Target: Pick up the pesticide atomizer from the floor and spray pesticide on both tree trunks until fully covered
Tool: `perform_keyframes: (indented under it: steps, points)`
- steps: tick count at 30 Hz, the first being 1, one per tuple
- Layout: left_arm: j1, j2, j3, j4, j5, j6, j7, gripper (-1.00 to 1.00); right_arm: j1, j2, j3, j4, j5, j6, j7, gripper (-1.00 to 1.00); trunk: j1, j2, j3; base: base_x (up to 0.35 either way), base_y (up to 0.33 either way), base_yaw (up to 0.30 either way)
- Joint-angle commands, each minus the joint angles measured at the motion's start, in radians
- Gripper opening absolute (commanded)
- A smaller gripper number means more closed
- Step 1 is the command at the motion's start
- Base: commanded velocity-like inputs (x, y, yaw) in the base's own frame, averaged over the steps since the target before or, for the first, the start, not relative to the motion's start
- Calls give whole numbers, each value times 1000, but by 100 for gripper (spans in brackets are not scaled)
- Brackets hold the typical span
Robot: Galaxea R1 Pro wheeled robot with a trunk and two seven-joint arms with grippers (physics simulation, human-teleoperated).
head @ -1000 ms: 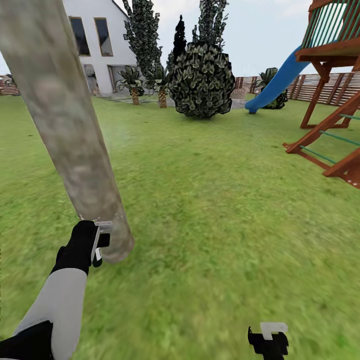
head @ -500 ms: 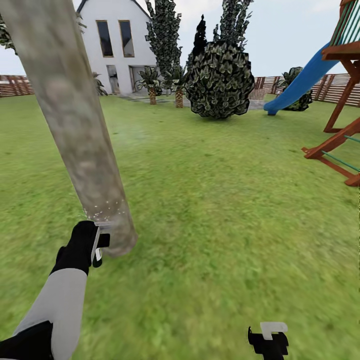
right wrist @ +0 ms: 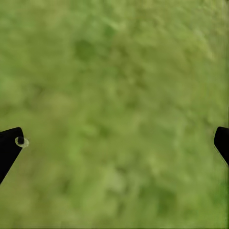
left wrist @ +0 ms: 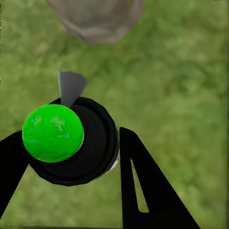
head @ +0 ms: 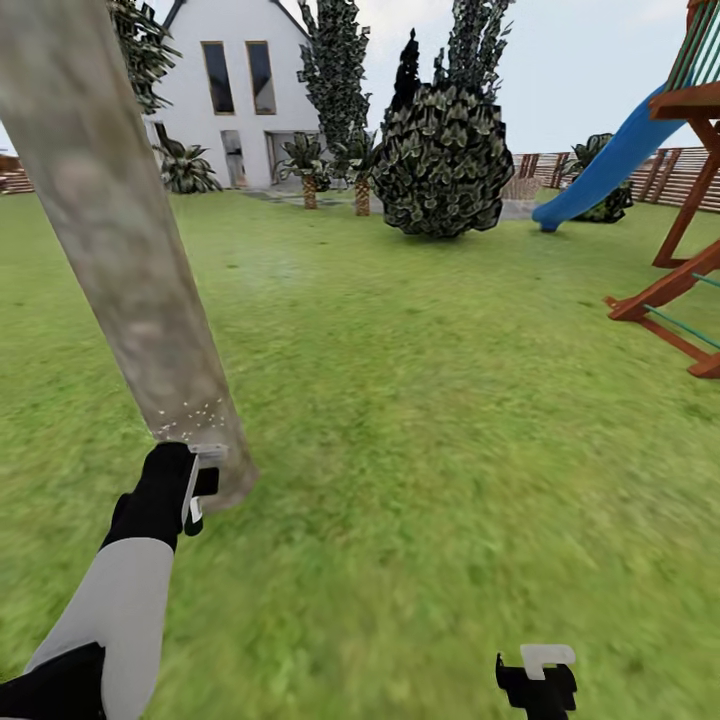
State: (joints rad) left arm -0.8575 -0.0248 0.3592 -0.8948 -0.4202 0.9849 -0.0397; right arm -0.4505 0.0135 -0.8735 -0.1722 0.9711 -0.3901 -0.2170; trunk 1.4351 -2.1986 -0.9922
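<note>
Left gripper: the black two-fingered left gripper (left wrist: 71,157) was clamped on the pesticide atomizer (left wrist: 71,143), a black round-bodied sprayer with a bright green ball-shaped cap and a pale grey nozzle piece; one black finger (left wrist: 143,191) lay against its side, the other at the opposite side.

Left arm pose: the grey-sleeved, black-wristed left arm (head: 125,590) reached forward and up from the near corner, its gripper (head: 195,490) right at the foot of the trunk.

Tree trunk: the thick, smooth, pale grey-brown mottled tree trunk (head: 120,250) rose just ahead of the atomizer, leaning away over the arm; fine white specks (head: 190,415) dotted its lowest part, just above the nozzle. In the left wrist view its base (left wrist: 95,16) stood close beyond the nozzle.

Right gripper: the black right gripper (right wrist: 114,143) hung with fingers spread wide apart, nothing between them, over bare grass; in the head view it (head: 535,685) sat low, well apart from the trunk.

Surface: wide green lawn (head: 450,420) all round both grippers.

Surroundings: far beyond the trunk, a white house (head: 240,90), a dark round leafy bush (head: 440,160), a blue slide (head: 600,165) on a red-brown wooden play frame (head: 680,270), and a brown slat fence (head: 690,180).

Open room: grass lay open from the atomizer out to the bush and play frame.
</note>
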Motion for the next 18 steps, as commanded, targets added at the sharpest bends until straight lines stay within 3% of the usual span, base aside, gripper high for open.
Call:
perform_keyframes:
  steps: [1, 10, 14, 18]
  points:
    - [1, -1, 3, -1, -6, 3, -5, -100, -1, 0, -7, 0, 10, -3, -4, 100, 0, 0, -1, 145, -268, 258]
    - [11, 14, 2, 15, -7, -8, -1, -100, -1, 0, -6, 0, 11, -3, -4, 100, 0, 0, -1, 166, -256, 271]
    - [11, 3, 5, 22, 0, -12, 0, -100, -1, 0, -7, 0, 11, -3, -4, 100, 0, 0, -1, 220, -213, 47]
    - [12, 12, 10, 22, -2, -13, -1, -100, -1, 0, -7, 0, 10, -3, -4, 100, 0, 0, -1, 240, -195, 2]
